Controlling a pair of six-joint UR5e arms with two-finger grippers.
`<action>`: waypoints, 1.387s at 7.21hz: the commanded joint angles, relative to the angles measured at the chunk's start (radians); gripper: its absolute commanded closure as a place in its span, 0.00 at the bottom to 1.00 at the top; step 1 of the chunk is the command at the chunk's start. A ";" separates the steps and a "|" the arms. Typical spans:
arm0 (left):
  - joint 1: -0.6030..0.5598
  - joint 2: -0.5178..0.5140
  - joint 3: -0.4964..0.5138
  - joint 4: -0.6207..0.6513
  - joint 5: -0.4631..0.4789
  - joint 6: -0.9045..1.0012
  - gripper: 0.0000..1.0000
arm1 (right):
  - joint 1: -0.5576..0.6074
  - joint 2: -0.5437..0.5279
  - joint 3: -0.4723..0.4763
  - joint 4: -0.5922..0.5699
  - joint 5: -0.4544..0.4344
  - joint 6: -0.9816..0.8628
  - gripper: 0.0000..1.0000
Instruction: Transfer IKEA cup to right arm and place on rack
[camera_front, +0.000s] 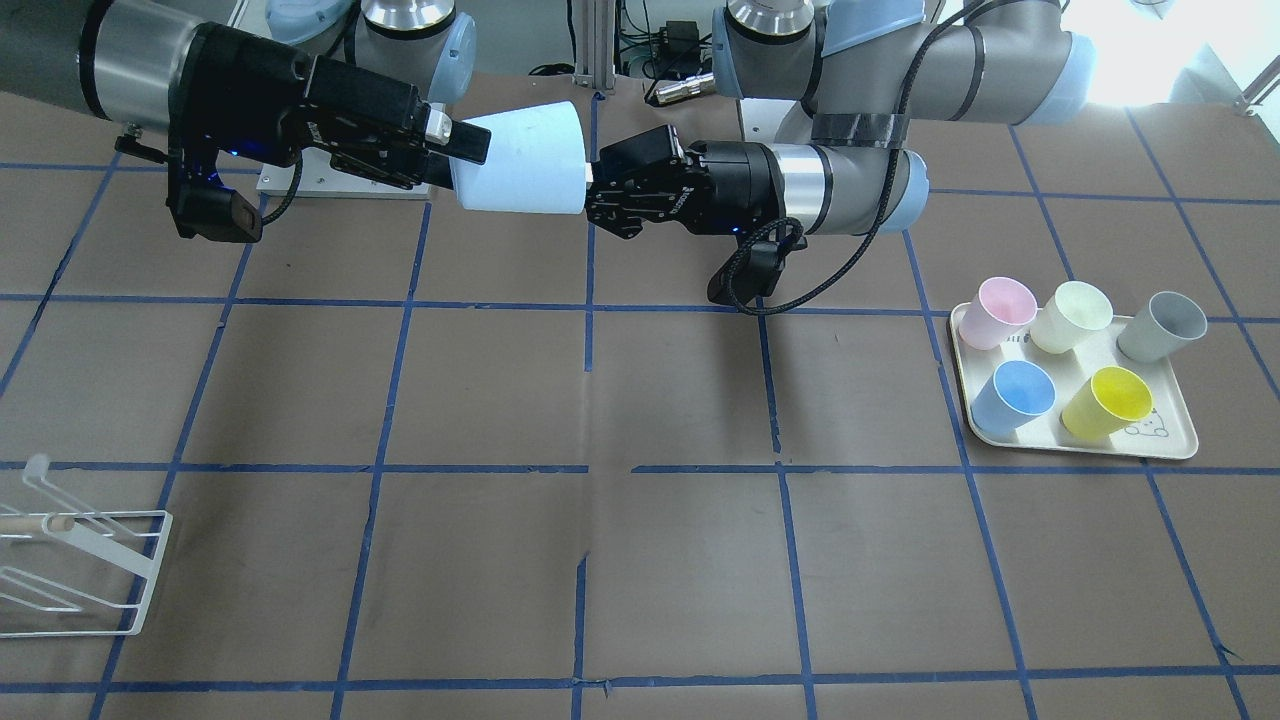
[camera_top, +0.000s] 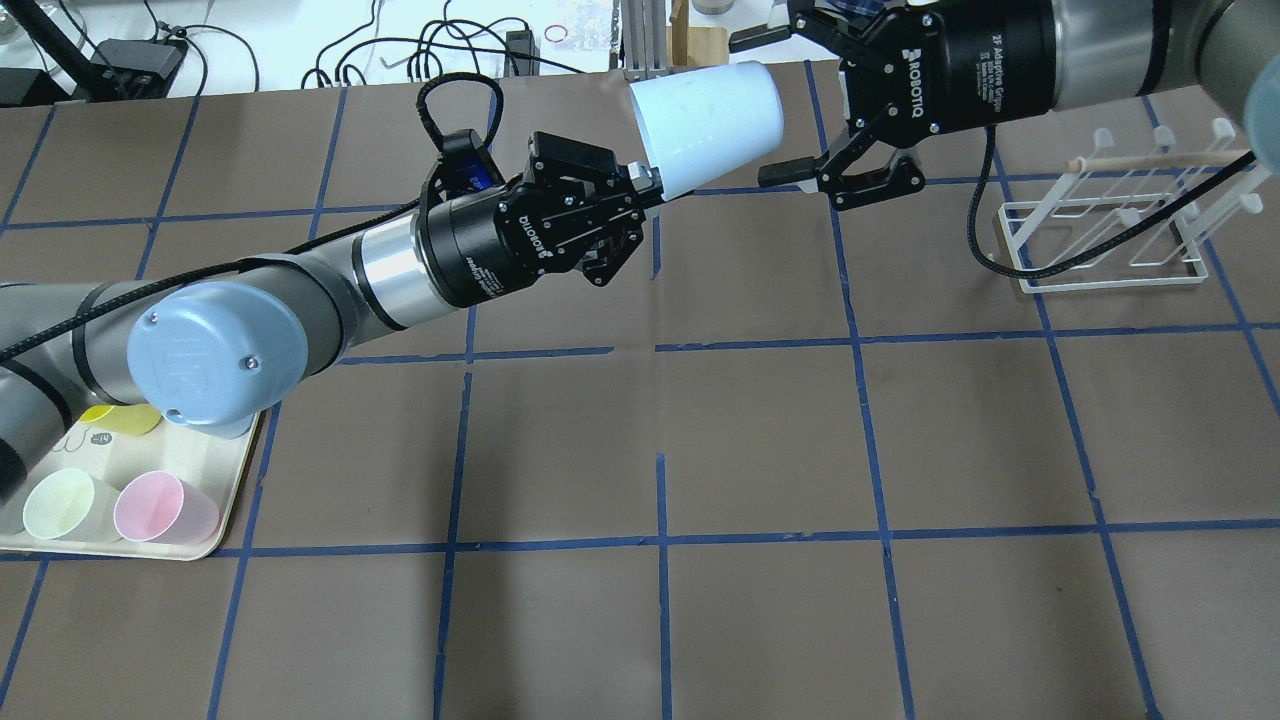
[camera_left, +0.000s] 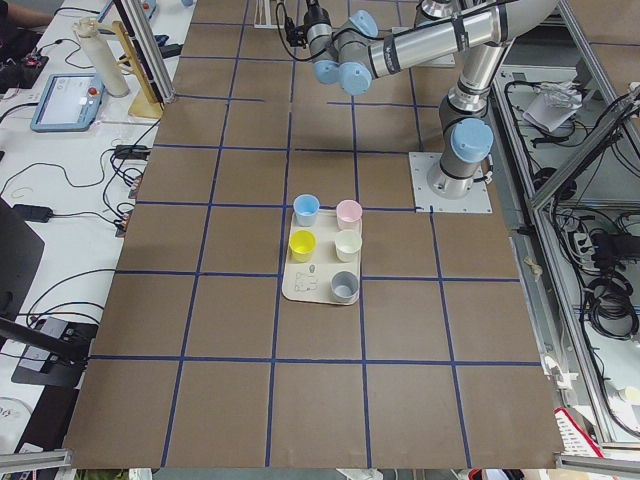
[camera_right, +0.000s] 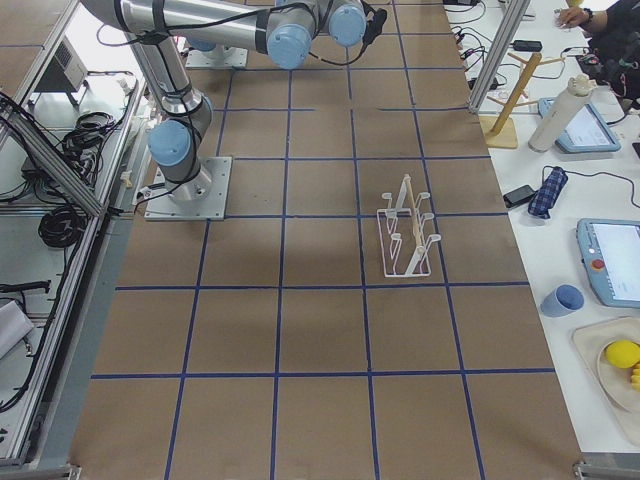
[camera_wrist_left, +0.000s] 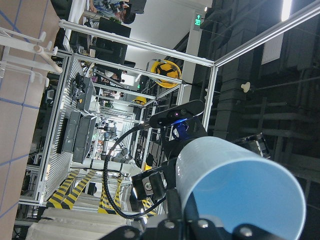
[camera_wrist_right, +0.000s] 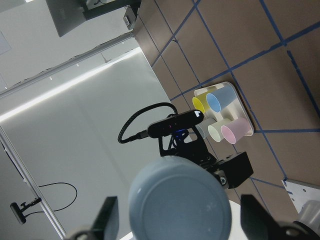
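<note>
The IKEA cup (camera_top: 705, 125), pale sky-blue with a whitish outside, hangs on its side high above the table's far middle (camera_front: 525, 160). My left gripper (camera_top: 650, 185), on the arm with the black strap, is shut on the cup's rim (camera_wrist_left: 240, 185). My right gripper (camera_top: 750, 110) is open. Its fingers (camera_wrist_right: 107, 215) straddle the cup's base end (camera_wrist_right: 177, 200) with a gap on each side. The white wire rack (camera_top: 1110, 230) with its wooden dowel stands on the table beyond the right gripper and also shows in the front view (camera_front: 80, 570).
A cream tray (camera_front: 1180, 440) on my left side holds pink (camera_front: 1003, 310), cream (camera_front: 1072, 315), grey (camera_front: 1160, 325), deeper blue (camera_front: 1015, 395) and yellow (camera_front: 1105, 400) cups. The brown table has a blue tape grid. Cables lie along the far edge.
</note>
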 joint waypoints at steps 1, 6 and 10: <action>0.000 -0.008 0.000 0.001 0.001 0.002 1.00 | 0.000 -0.002 -0.004 -0.002 0.001 -0.001 0.37; 0.005 -0.007 0.003 -0.001 0.009 -0.008 0.00 | -0.004 -0.001 -0.037 -0.003 -0.054 -0.003 0.46; 0.212 -0.013 0.016 0.004 0.225 -0.041 0.00 | -0.016 0.009 -0.074 -0.035 -0.087 0.014 0.53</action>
